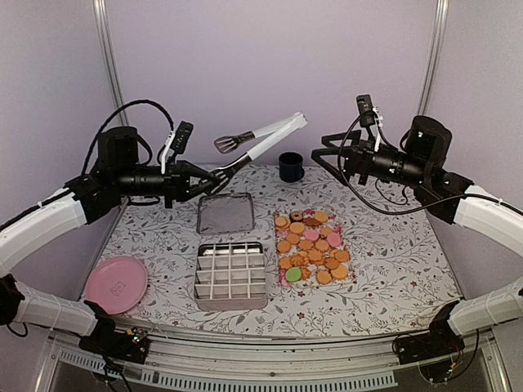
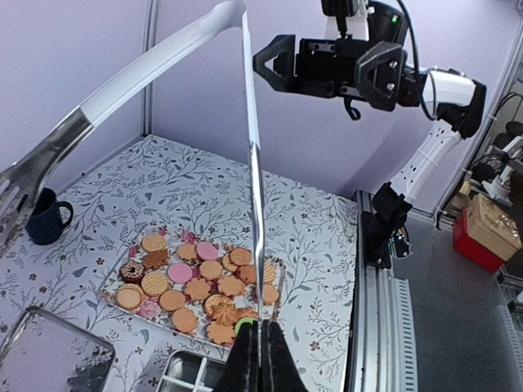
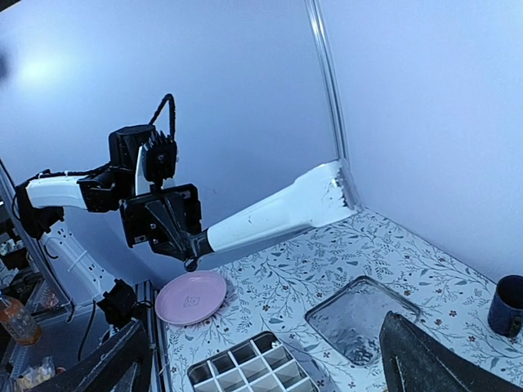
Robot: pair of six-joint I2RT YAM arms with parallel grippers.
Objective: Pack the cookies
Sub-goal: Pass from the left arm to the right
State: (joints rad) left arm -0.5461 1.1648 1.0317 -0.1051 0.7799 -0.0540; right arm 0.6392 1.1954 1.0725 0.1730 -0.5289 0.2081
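The cookies (image 1: 310, 245), mostly orange-tan rounds with a few pink, a dark brown and a green one, lie on a floral sheet at mid table, also seen in the left wrist view (image 2: 196, 282). My left gripper (image 1: 216, 175) (image 2: 261, 359) hangs above the table's back left, shut on the tip of one arm of white-handled metal tongs (image 1: 261, 139) (image 2: 163, 57) (image 3: 278, 212). Their hinge points towards my right gripper (image 1: 323, 155) (image 3: 261, 327), which is raised at the back right, open and empty. The tongs' other slotted arm hangs free.
A metal box with a white grid of compartments (image 1: 231, 273) (image 3: 253, 371) stands left of the cookies, its flat lid (image 1: 225, 212) (image 3: 364, 318) behind it. A pink plate (image 1: 117, 283) sits at the front left. A dark mug (image 1: 291, 167) stands at the back.
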